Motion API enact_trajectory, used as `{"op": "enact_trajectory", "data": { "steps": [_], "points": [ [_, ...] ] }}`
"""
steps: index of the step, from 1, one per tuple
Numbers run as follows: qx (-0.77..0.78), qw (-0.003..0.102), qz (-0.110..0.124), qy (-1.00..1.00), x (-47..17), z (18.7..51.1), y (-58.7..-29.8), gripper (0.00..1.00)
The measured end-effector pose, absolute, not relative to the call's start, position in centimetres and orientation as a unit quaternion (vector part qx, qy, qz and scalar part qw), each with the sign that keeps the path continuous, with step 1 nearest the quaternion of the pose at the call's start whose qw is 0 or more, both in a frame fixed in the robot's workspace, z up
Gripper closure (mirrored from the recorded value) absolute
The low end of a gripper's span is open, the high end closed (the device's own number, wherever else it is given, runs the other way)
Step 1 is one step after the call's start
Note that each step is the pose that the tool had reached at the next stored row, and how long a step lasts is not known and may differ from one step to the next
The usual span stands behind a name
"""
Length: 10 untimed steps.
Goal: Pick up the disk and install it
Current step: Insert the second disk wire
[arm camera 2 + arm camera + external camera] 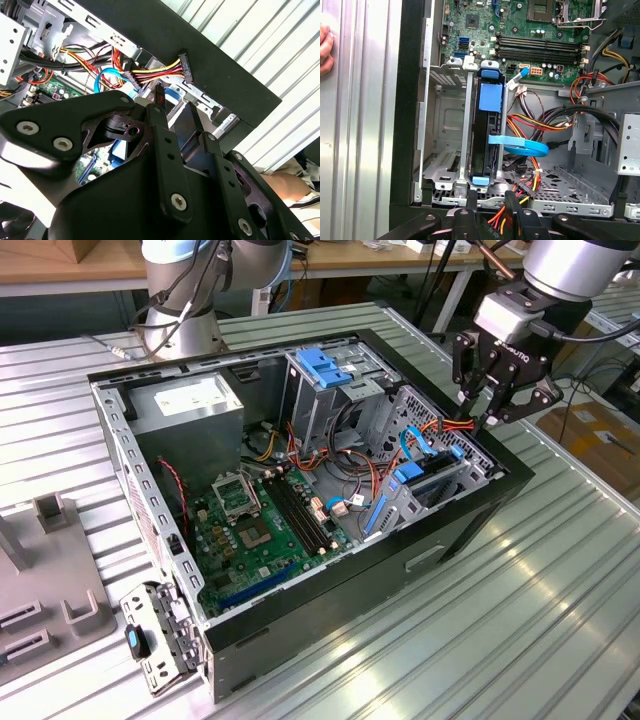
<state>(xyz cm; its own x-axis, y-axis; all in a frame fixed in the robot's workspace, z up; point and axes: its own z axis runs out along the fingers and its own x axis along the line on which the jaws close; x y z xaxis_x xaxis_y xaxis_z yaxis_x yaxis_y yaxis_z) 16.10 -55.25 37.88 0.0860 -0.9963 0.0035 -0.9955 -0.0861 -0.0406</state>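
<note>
The disk point(488, 131), dark with bright blue carrier rails, stands on edge in the metal drive bay point(445, 125) at the front corner of the open computer case point(470, 515). In the exterior view the disk point(432, 478) sits low in that bay on the exterior view's right. My gripper point(497, 420) hangs just above the bay, part open, with a power cable between its fingers. In the first wrist view the two black fingertips point(470, 200) straddle the orange, yellow and red power cable in front of the disk. The second wrist view shows my gripper point(182, 125) over the bay and power cables.
Bundled orange, yellow and red cables point(535, 125) and a blue flat cable point(522, 146) lie beside the bay. The motherboard point(260, 530), the grey power supply point(190, 405) and a blue-topped drive cage point(325, 365) fill the case. A person's hand point(325, 45) rests on the ribbed table beside the case.
</note>
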Motion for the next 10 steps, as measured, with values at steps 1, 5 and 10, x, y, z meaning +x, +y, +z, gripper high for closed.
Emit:
{"op": "enact_trajectory", "data": {
  "steps": [1,5,10],
  "points": [
    [-0.737,0.014,-0.015,0.676,16.11,37.88,-55.25,0.64],
    [-0.737,0.014,-0.015,0.676,16.23,37.88,-55.25,0.64],
    [-0.744,0.014,-0.015,0.668,16.97,37.88,-55.25,0.64]
  ]
}}
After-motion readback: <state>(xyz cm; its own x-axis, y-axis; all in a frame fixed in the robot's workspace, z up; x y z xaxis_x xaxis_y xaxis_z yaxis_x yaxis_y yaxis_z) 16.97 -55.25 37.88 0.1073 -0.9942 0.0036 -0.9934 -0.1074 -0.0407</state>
